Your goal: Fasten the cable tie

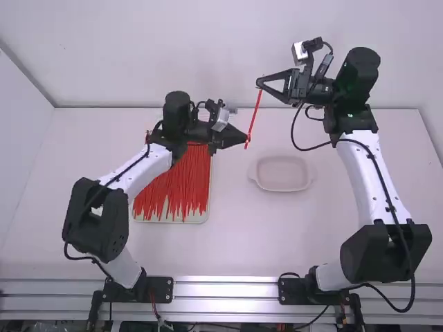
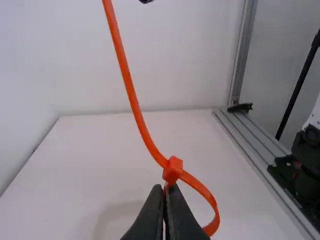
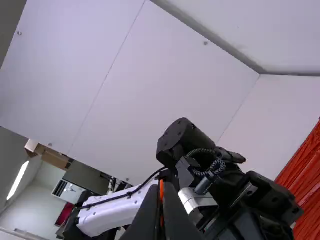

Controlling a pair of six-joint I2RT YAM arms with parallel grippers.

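Nearest the arm bases, low behind the left end effector (image 1: 243,140) and partly under that arm: a flat tray (image 1: 205,218) heaped with spare red ties (image 1: 176,187). A little farther, down on the bench (image 1: 83,138) to the right of that end effector and apart from the tray: a pale shallow dish (image 1: 282,173). Then the left end effector itself, raised off the bench and clenched on the cable tie (image 2: 131,95) just beneath its square head (image 2: 173,167), with both fingers (image 2: 150,215) pressed together and no gap between them. Right beside those fingertips, curling down from the head: a small loop (image 2: 214,212) of the same orange strap. Up and away from the head: one long strap, slightly bowed, running straight to the right end effector (image 1: 261,83). Farthest, higher than the left end effector and beyond it, near the back wall: the right end effector, clamped tight on the strap's free end, with a sliver of orange pinched between its fingers in the right wrist view.
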